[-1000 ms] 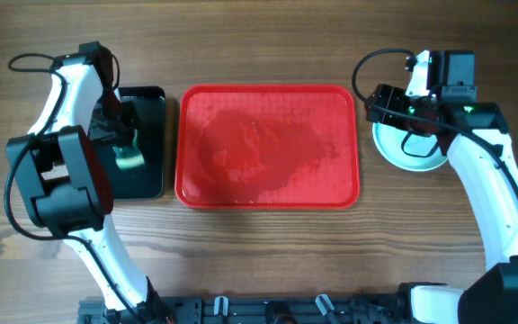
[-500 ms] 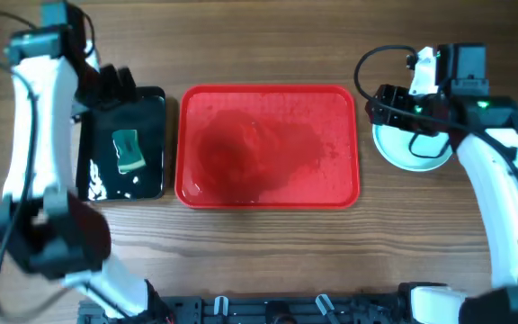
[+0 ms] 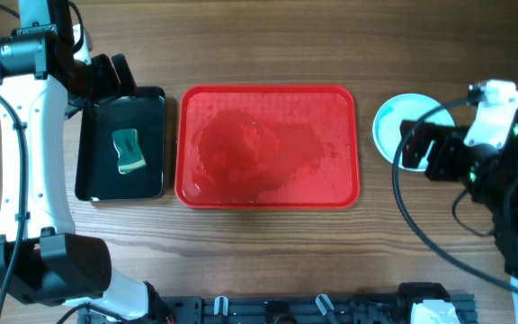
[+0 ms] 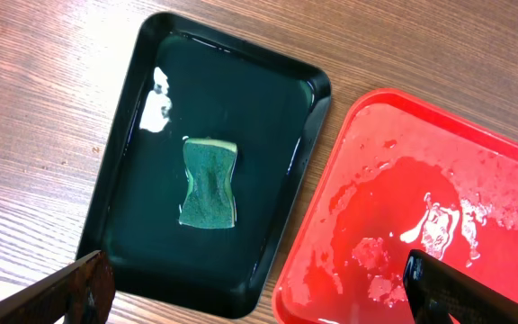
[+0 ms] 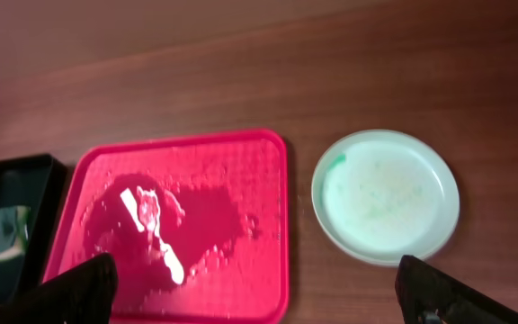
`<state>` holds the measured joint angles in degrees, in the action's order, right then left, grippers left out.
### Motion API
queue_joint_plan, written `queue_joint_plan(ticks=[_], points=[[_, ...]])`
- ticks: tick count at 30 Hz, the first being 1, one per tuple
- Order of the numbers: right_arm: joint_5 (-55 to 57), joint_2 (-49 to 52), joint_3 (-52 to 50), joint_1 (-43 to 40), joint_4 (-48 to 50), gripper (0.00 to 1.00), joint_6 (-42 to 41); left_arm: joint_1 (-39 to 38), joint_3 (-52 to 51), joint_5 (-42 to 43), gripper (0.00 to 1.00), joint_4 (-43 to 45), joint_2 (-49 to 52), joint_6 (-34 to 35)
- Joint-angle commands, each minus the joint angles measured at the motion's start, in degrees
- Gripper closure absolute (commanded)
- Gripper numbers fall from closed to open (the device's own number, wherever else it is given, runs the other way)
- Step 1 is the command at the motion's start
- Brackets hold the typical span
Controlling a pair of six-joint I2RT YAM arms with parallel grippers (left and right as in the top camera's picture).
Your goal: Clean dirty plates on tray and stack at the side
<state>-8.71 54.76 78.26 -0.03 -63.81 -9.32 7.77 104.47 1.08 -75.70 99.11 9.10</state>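
The left gripper [image 4: 263,295] is being held wide open above the table [image 3: 268,252], with nothing being gripped. Only its fingertips [image 4: 79,288] are being shown, at the bottom corners of the wrist view. The black tray [image 4: 268,117] is lying just ahead of it, with the green sponge [image 4: 209,183] flat inside, and the red tray [image 4: 475,180] is glistening wet ahead to its right. The right gripper [image 5: 263,297] is likewise being held spread wide and empty. Ahead to its right, just beside the red tray, whether a single plate or more than one is sitting cannot be told.
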Motion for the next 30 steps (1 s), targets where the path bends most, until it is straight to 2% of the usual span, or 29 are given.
queue_joint_plan(ticks=[1,9,11,13,15,17,22,26,30], points=[[1.2,-0.9,0.9,0.2,-0.8,0.0,0.2,0.0,0.0,0.8,0.0,0.0,0.3,0.3],[1.8,2.8,0.9,0.2,-0.8,0.0,0.6,0.0,0.0,0.8,0.0,0.0,0.3,0.3],[2.3,4.2,0.4,0.2,2.0,0.0,0.7,0.0,0.0,0.8,0.0,0.0,0.3,0.3],[1.0,3.8,-2.1,0.2,9.0,0.0,3.3,0.0,0.0,0.8,0.0,0.0,0.3,0.3],[-2.8,2.3,-7.5,0.2,18.9,0.0,7.0,0.0,0.0,0.8,0.0,0.0,0.3,0.3],[-6.3,-1.5,-18.0,0.2,33.0,0.0,8.1,0.0,0.0,0.8,0.0,0.0,0.3,0.3],[-8.7,-14.3,-45.2,3.2,60.1,0.0,8.5,0.0,0.0,0.8,0.0,0.0,0.3,0.3],[-6.8,-27.1,-60.9,5.6,69.2,0.0,8.5,0.0,0.0,0.8,0.0,0.0,0.3,0.3],[-6.8,-38.3,-72.7,5.7,73.2,0.0,7.7,0.0,0.0,0.8,0.0,0.0,0.3,0.3]])
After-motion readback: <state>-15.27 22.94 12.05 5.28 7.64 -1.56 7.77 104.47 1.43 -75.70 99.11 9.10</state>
